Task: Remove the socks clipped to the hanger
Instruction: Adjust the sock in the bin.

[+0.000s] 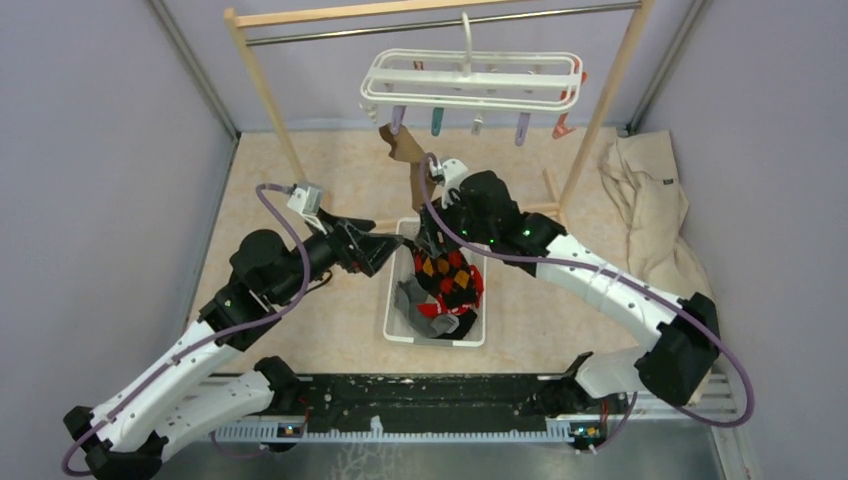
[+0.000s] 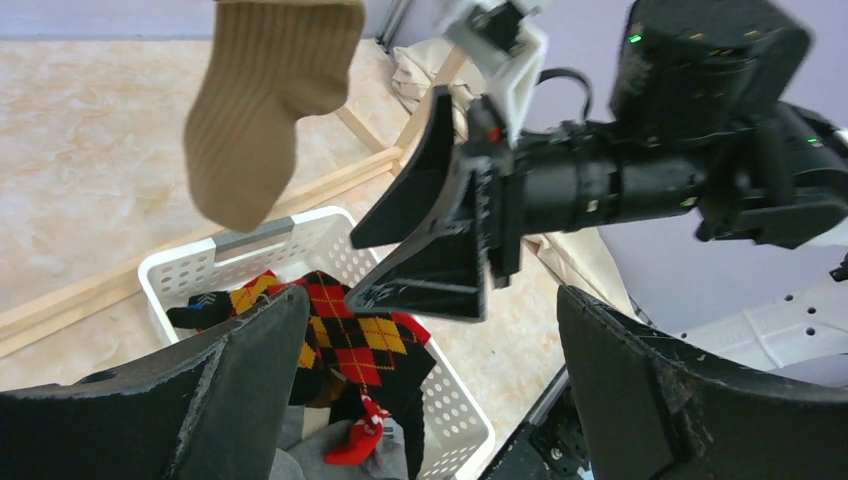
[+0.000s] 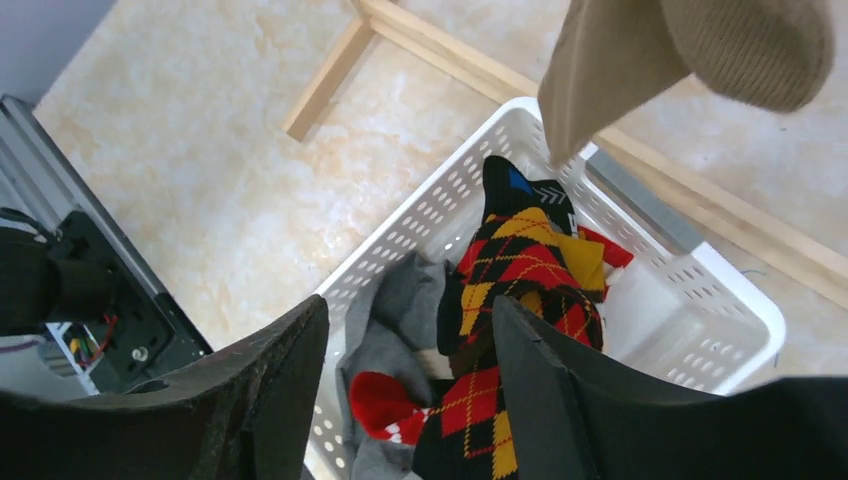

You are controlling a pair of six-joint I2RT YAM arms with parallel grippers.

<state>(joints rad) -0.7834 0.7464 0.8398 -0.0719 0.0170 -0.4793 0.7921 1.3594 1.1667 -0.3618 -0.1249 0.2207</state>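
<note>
The white hanger [image 1: 470, 78] hangs by its hook from the rack's rail, with most of its pastel clips [image 1: 522, 128] dangling empty. One tan sock [image 1: 405, 148] is still clipped at its left end; it also shows in the left wrist view [image 2: 265, 100] and the right wrist view [image 3: 680, 50]. Several socks lie in the white basket [image 1: 398, 325], among them a red-and-yellow argyle sock [image 3: 520, 270], a grey sock [image 3: 400, 320] and a red sock [image 3: 385, 400]. My left gripper [image 1: 392, 246] is open and empty at the basket's far left corner. My right gripper [image 1: 430, 236] is open and empty just above the basket, below the tan sock.
The wooden rack [image 1: 262, 85] straddles the back of the floor, its foot bar [image 3: 330, 70] lying just behind the basket. A large beige cloth [image 1: 650, 210] lies crumpled at the right. My two grippers are close together, fingertips nearly meeting over the basket's far end.
</note>
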